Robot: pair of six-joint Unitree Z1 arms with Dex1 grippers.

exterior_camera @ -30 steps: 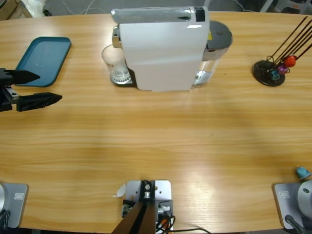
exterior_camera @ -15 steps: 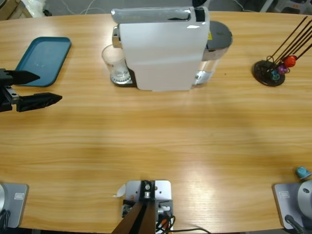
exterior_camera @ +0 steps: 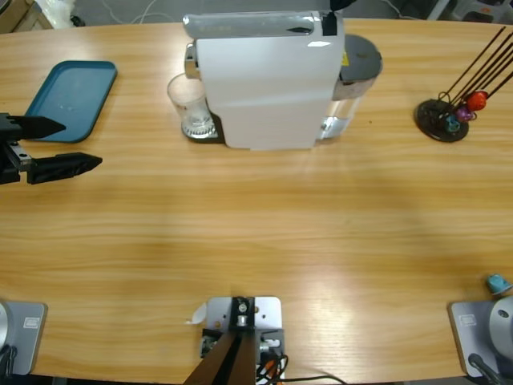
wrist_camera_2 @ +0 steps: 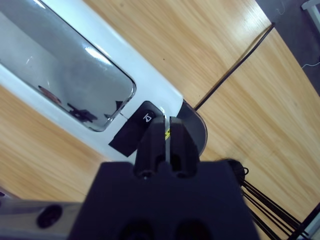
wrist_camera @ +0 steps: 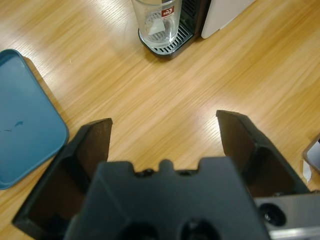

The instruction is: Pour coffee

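A white coffee machine (exterior_camera: 264, 80) stands at the table's far middle. A clear glass (exterior_camera: 189, 104) sits on its drip tray (wrist_camera: 167, 47) under the spout and looks empty in the left wrist view (wrist_camera: 156, 22). The coffee is out of view. My left gripper (exterior_camera: 78, 143) is open at the table's left edge, well short of the glass, with nothing between its jaws (wrist_camera: 165, 122). My right gripper (wrist_camera_2: 167, 122) is shut and empty, hovering just above the black button (wrist_camera_2: 147, 118) on the machine's top. Only its tip (exterior_camera: 338, 5) shows in the high view.
A teal tray (exterior_camera: 72, 96) lies at the far left, beside the left gripper. A black capsule stand (exterior_camera: 442, 120) with coloured capsules is at the far right. One teal capsule (exterior_camera: 497, 282) lies near the front right corner. A black cable (wrist_camera_2: 235, 70) runs behind the machine.
The right gripper's black tip has shifted slightly at the top edge over the machine. The left arm and the glass have not moved.
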